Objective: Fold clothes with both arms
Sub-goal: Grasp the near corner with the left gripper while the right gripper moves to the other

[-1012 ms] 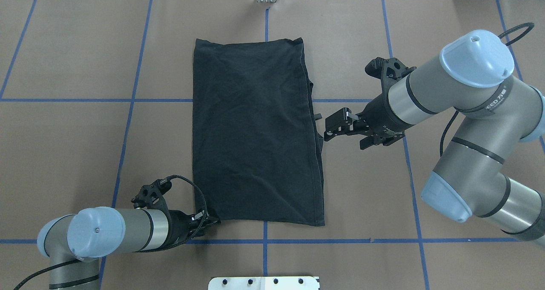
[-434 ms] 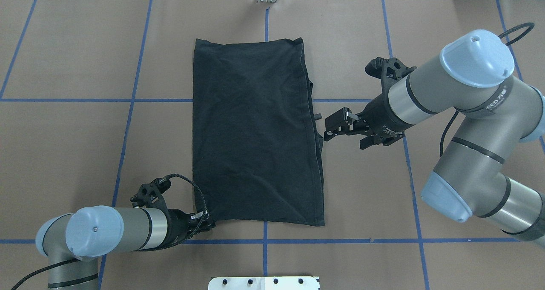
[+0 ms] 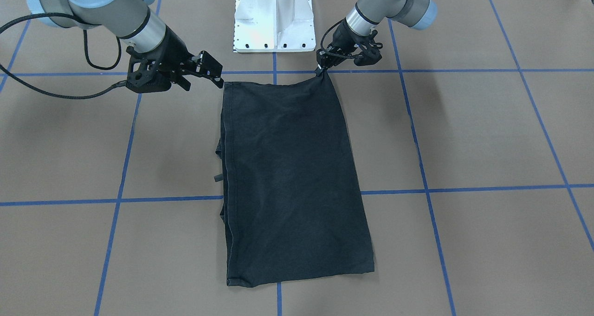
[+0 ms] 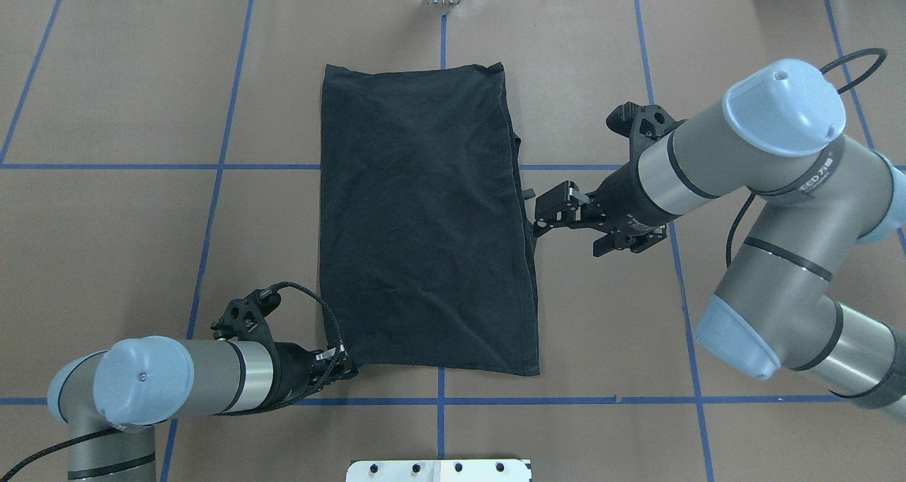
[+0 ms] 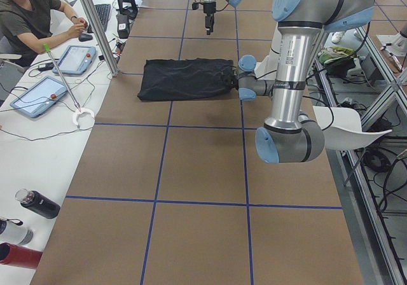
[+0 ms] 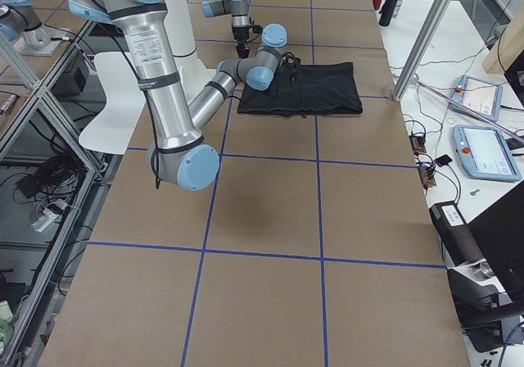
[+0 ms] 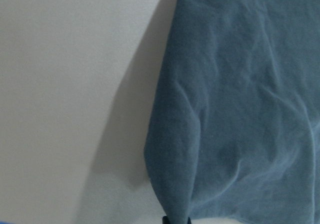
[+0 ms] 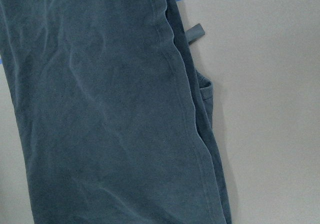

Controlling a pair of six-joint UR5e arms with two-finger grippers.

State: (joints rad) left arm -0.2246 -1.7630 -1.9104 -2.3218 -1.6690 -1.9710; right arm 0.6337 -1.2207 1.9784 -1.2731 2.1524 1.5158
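Grey arms (image 4: 697,163), blue caps (image 4: 782,107), braided-looking cable (image 4: 291,284)

The left arm (image 4: 184,379) lay low at seven o'clock in the overhead view, its hand (image 4: 345,366) pointing toward three o'clock and pinched tight on the shirt (image 4: 425,220) corner. The right arm (image 4: 708,170) extended from three o'clock, its hand (image 4: 541,218) aimed toward nine o'clock, jaws apart.

Bright, even light (wrist views bluish)
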